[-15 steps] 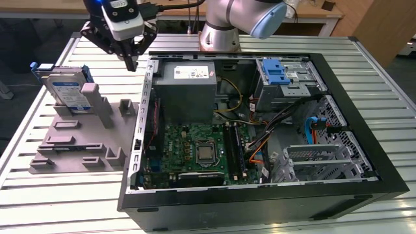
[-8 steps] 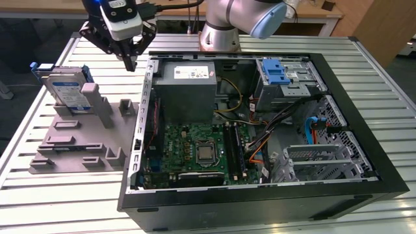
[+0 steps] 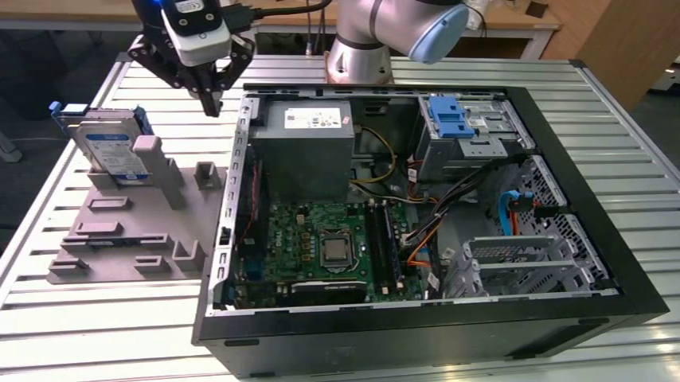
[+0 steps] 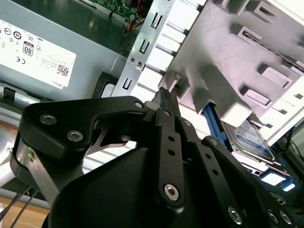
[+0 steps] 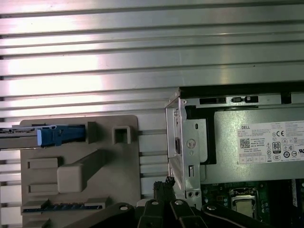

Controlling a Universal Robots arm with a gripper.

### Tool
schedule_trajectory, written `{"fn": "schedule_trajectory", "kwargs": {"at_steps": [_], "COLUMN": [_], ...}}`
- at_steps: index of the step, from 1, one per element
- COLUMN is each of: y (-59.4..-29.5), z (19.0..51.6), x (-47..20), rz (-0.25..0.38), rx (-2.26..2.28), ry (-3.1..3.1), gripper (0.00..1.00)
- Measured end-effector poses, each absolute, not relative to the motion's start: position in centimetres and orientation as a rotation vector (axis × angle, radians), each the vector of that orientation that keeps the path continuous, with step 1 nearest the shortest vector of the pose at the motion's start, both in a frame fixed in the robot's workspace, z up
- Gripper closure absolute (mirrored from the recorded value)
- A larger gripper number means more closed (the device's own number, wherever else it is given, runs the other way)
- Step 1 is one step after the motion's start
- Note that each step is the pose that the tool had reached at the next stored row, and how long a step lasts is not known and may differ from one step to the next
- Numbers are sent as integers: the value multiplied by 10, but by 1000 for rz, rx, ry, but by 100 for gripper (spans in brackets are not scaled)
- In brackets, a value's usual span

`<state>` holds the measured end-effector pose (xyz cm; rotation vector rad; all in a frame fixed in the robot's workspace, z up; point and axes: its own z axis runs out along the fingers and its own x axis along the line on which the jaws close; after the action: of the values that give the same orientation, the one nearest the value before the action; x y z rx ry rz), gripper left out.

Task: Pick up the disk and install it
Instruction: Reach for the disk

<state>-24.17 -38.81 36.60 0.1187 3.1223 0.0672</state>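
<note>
The disk (image 3: 111,147) stands on edge in a slot at the far end of a grey fixture plate (image 3: 127,231), at the exterior view's left. It is silver-grey with a white-and-blue label and a blue carrier around it. My gripper (image 3: 212,106) hangs above the table between the disk and the open computer case (image 3: 552,119). It is shut with nothing between its fingers, and it is clear of the disk. In both wrist views the black fingertips (image 4: 164,95) (image 5: 164,183) meet at a point, with the disk (image 4: 249,137) (image 5: 47,135) off to one side.
The case lies open on a slatted metal table (image 3: 85,326). Inside are a grey power supply box (image 3: 308,139), a motherboard (image 3: 318,247), cables and a metal drive bay with a blue latch (image 3: 451,119). The arm's base (image 3: 361,56) stands behind the case.
</note>
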Motion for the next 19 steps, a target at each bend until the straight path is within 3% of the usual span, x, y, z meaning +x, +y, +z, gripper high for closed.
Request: {"fn": "schedule_trajectory", "kwargs": {"at_steps": [19], "y": [-388], "z": [366], "x": [-245], "rz": [67], "rx": [119], "ry": [3122], "gripper": [89]}}
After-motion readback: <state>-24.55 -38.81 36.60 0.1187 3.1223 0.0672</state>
